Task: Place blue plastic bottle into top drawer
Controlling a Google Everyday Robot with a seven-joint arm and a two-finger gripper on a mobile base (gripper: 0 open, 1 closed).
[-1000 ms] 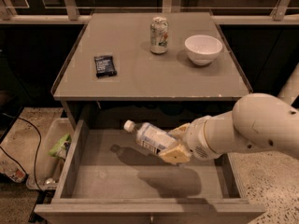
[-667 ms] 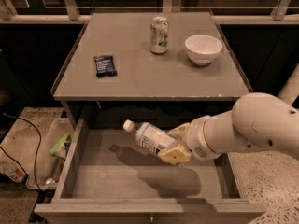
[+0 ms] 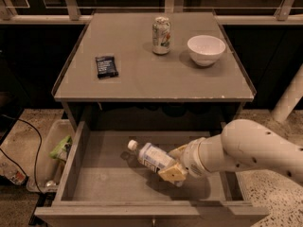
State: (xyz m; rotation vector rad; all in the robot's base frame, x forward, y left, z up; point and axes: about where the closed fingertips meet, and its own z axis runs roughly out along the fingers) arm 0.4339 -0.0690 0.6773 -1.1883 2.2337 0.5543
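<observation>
The blue plastic bottle (image 3: 151, 158), clear with a white cap and pale label, lies tilted with its cap pointing up-left, held over the middle of the open top drawer (image 3: 99, 181). My gripper (image 3: 174, 163) comes in from the right on a white arm and is shut on the bottle's lower end, one tan finger (image 3: 173, 173) showing in front of it. The bottle hangs low inside the drawer; I cannot tell whether it touches the bottom.
On the cabinet top stand a green-white drink can (image 3: 161, 35), a white bowl (image 3: 206, 49) and a dark flat packet (image 3: 106, 66). A clear bin with litter (image 3: 53, 155) and a black cable (image 3: 23, 145) lie on the floor at left.
The bottle and gripper have sunk lower into the drawer, staying over its middle. Nothing on the cabinet top has moved.
</observation>
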